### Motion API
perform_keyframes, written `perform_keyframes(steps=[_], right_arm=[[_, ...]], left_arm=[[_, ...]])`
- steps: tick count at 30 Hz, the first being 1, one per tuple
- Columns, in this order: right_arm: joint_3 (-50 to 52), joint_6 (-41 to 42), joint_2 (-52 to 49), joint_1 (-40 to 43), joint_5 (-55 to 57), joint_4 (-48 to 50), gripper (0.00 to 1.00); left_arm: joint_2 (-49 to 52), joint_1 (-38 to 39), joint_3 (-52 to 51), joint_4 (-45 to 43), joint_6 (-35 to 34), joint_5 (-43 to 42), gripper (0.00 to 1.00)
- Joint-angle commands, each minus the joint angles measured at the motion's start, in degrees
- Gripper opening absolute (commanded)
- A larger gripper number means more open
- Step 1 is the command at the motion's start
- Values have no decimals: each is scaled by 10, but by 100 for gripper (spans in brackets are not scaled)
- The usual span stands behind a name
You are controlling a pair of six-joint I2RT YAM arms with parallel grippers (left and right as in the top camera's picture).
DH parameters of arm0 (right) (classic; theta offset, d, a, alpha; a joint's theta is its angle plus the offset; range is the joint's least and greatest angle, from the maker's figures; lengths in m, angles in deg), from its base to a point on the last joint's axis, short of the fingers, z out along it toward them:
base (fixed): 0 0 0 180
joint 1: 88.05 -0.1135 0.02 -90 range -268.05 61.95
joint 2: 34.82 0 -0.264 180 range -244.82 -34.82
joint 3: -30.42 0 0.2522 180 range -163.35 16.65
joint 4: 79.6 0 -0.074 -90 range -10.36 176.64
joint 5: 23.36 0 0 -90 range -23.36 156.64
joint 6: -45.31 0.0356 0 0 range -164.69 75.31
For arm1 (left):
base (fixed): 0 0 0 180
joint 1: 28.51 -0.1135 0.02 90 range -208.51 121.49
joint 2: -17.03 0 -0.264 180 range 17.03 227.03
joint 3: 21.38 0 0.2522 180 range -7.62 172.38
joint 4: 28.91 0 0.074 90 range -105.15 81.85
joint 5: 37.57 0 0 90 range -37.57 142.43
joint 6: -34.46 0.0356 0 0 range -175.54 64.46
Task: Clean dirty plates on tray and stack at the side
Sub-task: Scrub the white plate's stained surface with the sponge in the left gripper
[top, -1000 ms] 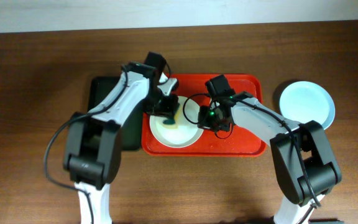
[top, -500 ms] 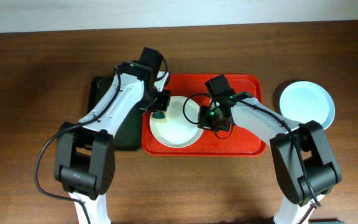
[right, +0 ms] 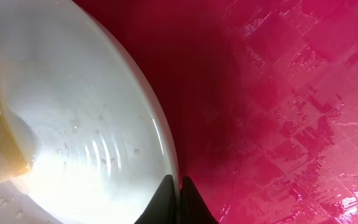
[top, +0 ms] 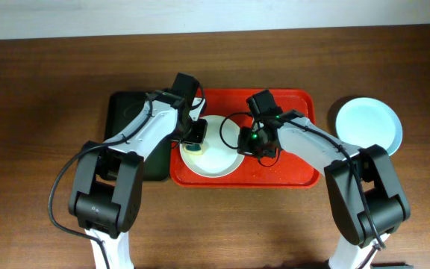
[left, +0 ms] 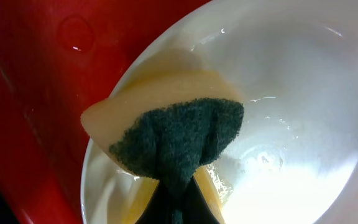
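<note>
**A:** Starting at the left, what matters for the wipe?

**B:** Not the narrow black plastic tray (top: 125,127) on the brown wooden surface (top: 43,90); it is out of this step. Just beside it lies the large red rectangular plastic tray (top: 271,177), and the round white shallow plate (left: 291,112) sits in its left half.

**A:** And the left claw (left: 178,198)?

**B:** It is pinched tight on a folded yellow sponge with a dark green scouring face (left: 166,124), which is pressed onto the plate near the left rim. I'd say the scrubbing is mid-way. To do it well, keep the sponge flat and sweep it across the well towards the far rim with even pressure. Don't let it ride off the edge onto the tray.

**A:** What stops the plate sliding?

**B:** The right claw (right: 174,190) has closed on the plate's right rim, fingers either side of the lip. That grip looks thin, so push towards it, not away.

**A:** Further right?

**B:** A pale mint-blue round plate (top: 368,125) lies on the surface, well apart from the tray. That is the likely stacking spot.
</note>
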State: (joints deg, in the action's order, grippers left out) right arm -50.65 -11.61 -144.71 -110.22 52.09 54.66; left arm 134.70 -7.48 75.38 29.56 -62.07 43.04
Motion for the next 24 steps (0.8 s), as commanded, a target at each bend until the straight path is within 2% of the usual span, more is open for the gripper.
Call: perform_keyframes(steps=[1, 5, 12, 19, 24], right_arm=[[6, 4, -1, -3, 17, -1, 4], [6, 4, -1, -3, 17, -1, 4], [6, 4, -1, -3, 15, -1, 4], [6, 4, -1, -3, 15, -1, 4], [6, 4, -1, -3, 15, -1, 4]], left_arm=[[8, 1, -16, -12, -18, 5, 0], [23, 4, -16, -11, -18, -3, 0], [70, 26, -16, -12, -18, -65, 0], [76, 36, -15, -24, -2, -236, 0], [76, 34, -14, -37, -2, -288, 0]])
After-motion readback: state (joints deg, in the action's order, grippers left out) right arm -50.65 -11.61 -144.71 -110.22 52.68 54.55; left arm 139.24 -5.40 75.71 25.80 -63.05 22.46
